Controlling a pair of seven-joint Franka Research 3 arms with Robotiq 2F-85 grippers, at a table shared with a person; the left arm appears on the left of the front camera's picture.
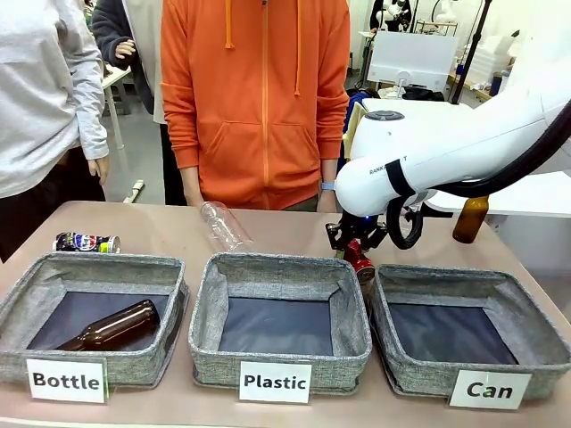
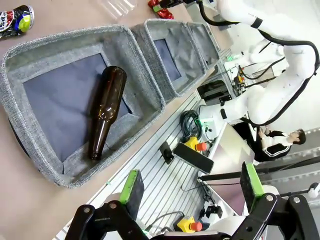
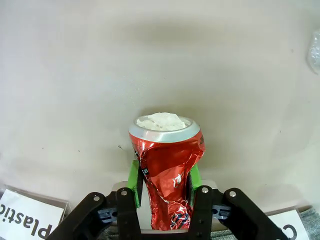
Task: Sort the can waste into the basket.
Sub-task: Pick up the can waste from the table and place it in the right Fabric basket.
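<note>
Front view: a person in an orange hooded top (image 1: 259, 98) stands at the far side of a tan table (image 1: 285, 227). A white right arm (image 1: 446, 147) reaches in over three grey woven-fabric baskets in a row. The Can basket (image 1: 419, 379) is nearest the robot's right. The right gripper (image 1: 359, 251) hangs just beyond that basket's far left corner. The right wrist view makes the grip plain: green pads (image 3: 133, 176) are clamped on a crushed shiny red drink can (image 3: 167, 165). A crushed dark printed can (image 1: 86, 242) lies behind the Bottle basket (image 1: 134, 366). In the left wrist view a brown glass bottle (image 2: 105, 110) lies in that basket, and the left gripper (image 2: 190, 186) is spread wide, holding nothing.
</note>
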